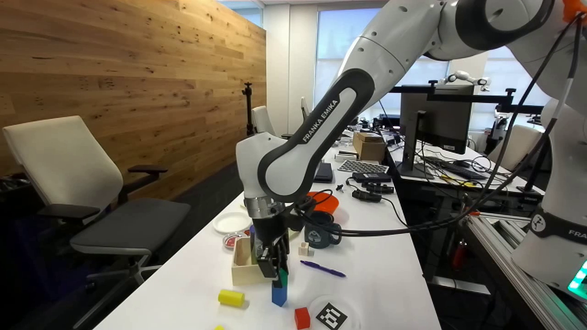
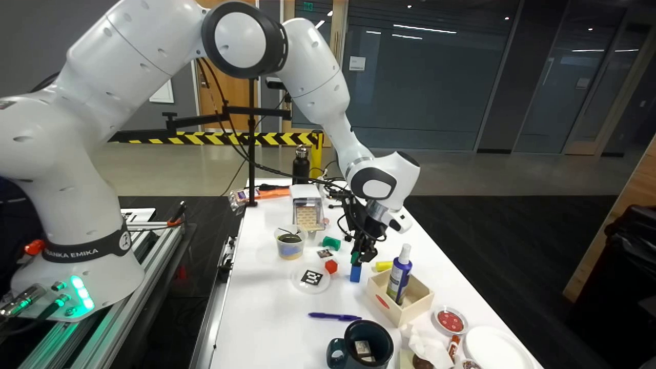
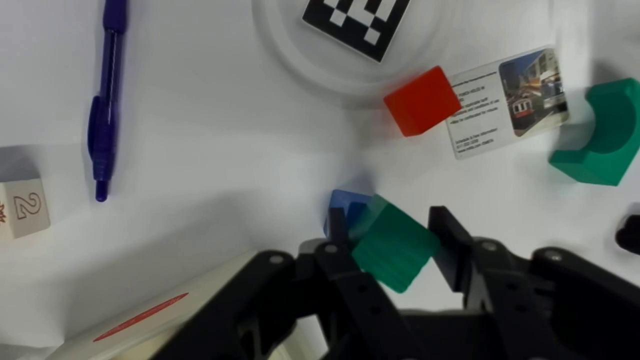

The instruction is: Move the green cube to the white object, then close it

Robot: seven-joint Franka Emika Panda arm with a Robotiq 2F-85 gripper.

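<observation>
The green cube (image 3: 395, 252) sits between my fingertips, turned cornerwise, with its side edges against both fingers. My gripper (image 3: 388, 220) appears shut on it. In both exterior views the cube (image 1: 283, 277) (image 2: 354, 258) shows right above a blue block (image 1: 279, 294) (image 2: 355, 273); I cannot tell whether they touch. The gripper shows there too (image 1: 276, 279) (image 2: 365, 256). The blue block's top (image 3: 345, 202) is partly hidden in the wrist view. The white object (image 2: 305, 191), a whitish box with a raised flap-like lid, stands farther back in an exterior view.
A cream wooden box (image 2: 382, 294) with a spray bottle (image 2: 398, 277) stands beside the gripper. Nearby are a red block (image 3: 422, 101), green arch (image 3: 607, 132), yellow cylinder (image 1: 231, 298), clear lid (image 2: 310, 288), purple pen (image 1: 323, 268), cup (image 2: 290, 247) and teal mug (image 2: 335, 353).
</observation>
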